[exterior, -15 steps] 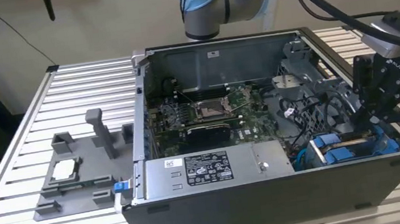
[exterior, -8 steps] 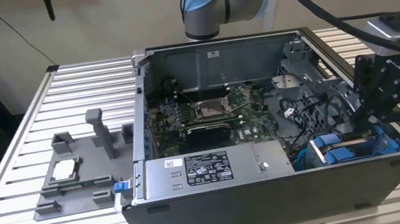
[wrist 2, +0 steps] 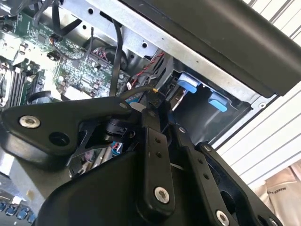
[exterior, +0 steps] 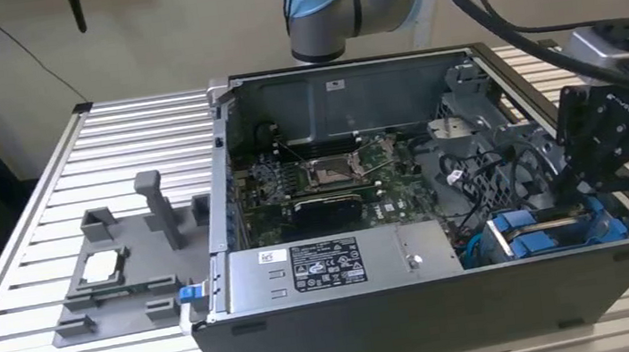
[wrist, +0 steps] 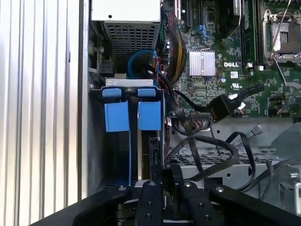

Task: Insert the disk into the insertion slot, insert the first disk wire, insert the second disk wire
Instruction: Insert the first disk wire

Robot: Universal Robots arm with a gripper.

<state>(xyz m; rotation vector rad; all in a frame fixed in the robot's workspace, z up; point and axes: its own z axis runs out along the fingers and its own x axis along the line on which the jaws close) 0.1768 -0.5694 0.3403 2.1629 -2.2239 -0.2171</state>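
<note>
The black computer case [exterior: 428, 315] lies open on the slatted metal table [exterior: 130, 136]. Inside it are the green board [exterior: 327, 179], lots of black wires and a grey power box [exterior: 326, 269] along the near wall. On the table, at the exterior view's left, a grey plastic stand [exterior: 122, 272] with posts sits just beside the case.

The disk [wrist: 149, 117] in its blue carrier is in the insertion slot [wrist: 96, 155], the grey metal bay in the case corner at the exterior view's right. It stands on its edge, and its two blue tabs [wrist: 114, 92] are at the end far from the gripper. A second blue piece [wrist: 116, 117] stands right beside it in the same bay.

The gripper [wrist 2: 155, 106] reaches down into the case at the other end of the disk. Its fingers [wrist 2: 149, 141] are close together. They seem to pinch the end of a thin black wire [wrist 2: 134, 90], but the tips are hard to see, so I am not sure.

A black plug [wrist: 221, 106] on a thick cable hangs loose over the board, apart from the disk.

There is not much room here. The case wall is close on one side of the bay, and loops of wire crowd the other side. Past the case wall, the table slats are bare.
</note>
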